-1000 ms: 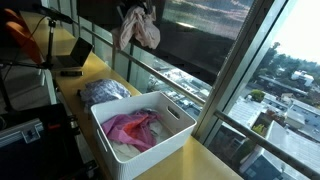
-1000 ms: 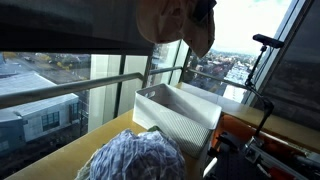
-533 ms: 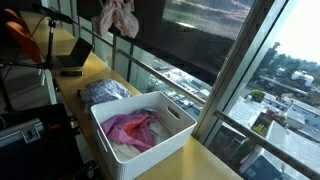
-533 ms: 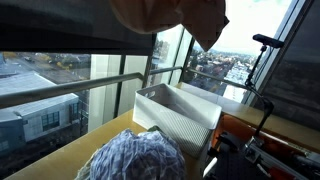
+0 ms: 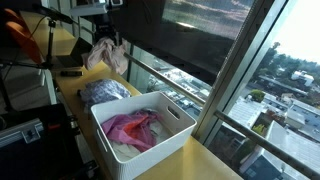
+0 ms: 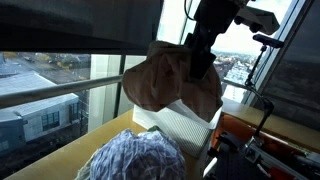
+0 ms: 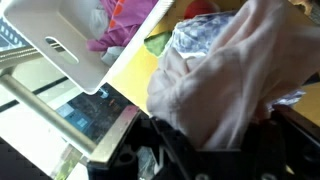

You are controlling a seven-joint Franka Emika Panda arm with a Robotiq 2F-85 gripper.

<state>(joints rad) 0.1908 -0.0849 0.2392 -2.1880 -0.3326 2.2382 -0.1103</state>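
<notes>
1. Fingers (image 6: 204, 52) are clamping shut on the beige cloth (image 6: 172, 86) by its bunched top. It is hanging over the yellow surface (image 5: 207, 160), above the blue knit pile (image 5: 106, 92) and beside the white basket (image 5: 160, 150).
2. Biggest risk, I judge: the bunch slipping free and dropping onto the knit pile.
3. Lesser risk: its swinging hem catching the basket rim.
4. Wrist view is showing the basket's pink clothes (image 7: 125, 22) and the fingers; exterior view 1 is showing them too.

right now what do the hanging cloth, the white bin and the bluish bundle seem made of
Pale pink cloth in the gripper: soft thin fabric, matte; it hangs in limp folds. White bin: probably rigid plastic, smooth, with ribbed walls and a moulded handle slot. Blue-and-white bundle: crumpled textile, mottled; knit or weave cannot be told.
</notes>
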